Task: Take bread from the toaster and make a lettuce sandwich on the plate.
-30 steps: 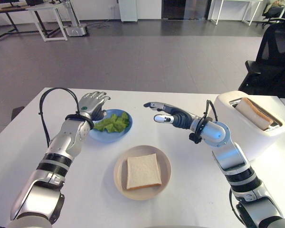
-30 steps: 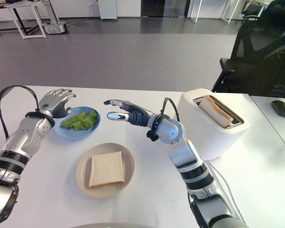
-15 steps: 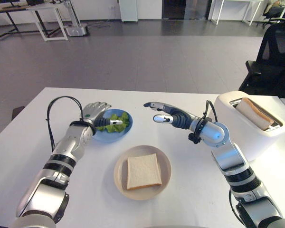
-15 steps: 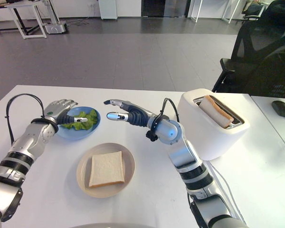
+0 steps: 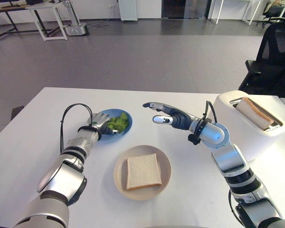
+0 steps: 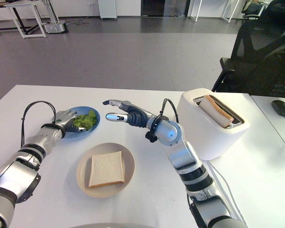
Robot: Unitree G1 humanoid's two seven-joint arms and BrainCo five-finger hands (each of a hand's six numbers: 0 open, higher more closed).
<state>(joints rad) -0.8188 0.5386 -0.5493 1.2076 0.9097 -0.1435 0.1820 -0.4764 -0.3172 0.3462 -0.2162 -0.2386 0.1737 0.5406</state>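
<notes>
A white toaster (image 5: 247,130) stands at the table's right, with one bread slice (image 5: 253,113) sticking up from its slot. A second slice (image 5: 143,171) lies flat on the tan plate (image 5: 166,159) near the front middle. Green lettuce (image 5: 118,122) sits in a blue bowl (image 5: 128,125) to the left of and behind the plate. My left hand (image 5: 99,125) is low in the bowl's left side, against the lettuce. My right hand (image 5: 157,112) hangs above the table between bowl and toaster, fingers stretched out towards the left, holding nothing.
The white table (image 5: 190,190) has bare room in front of the toaster and left of the plate. A black office chair (image 5: 275,57) stands behind the right corner. A computer mouse (image 6: 279,108) lies on the neighbouring desk at far right.
My left hand has come down from above the bowl's left rim into the bowl, onto the lettuce. The right hand has stayed almost where it was.
</notes>
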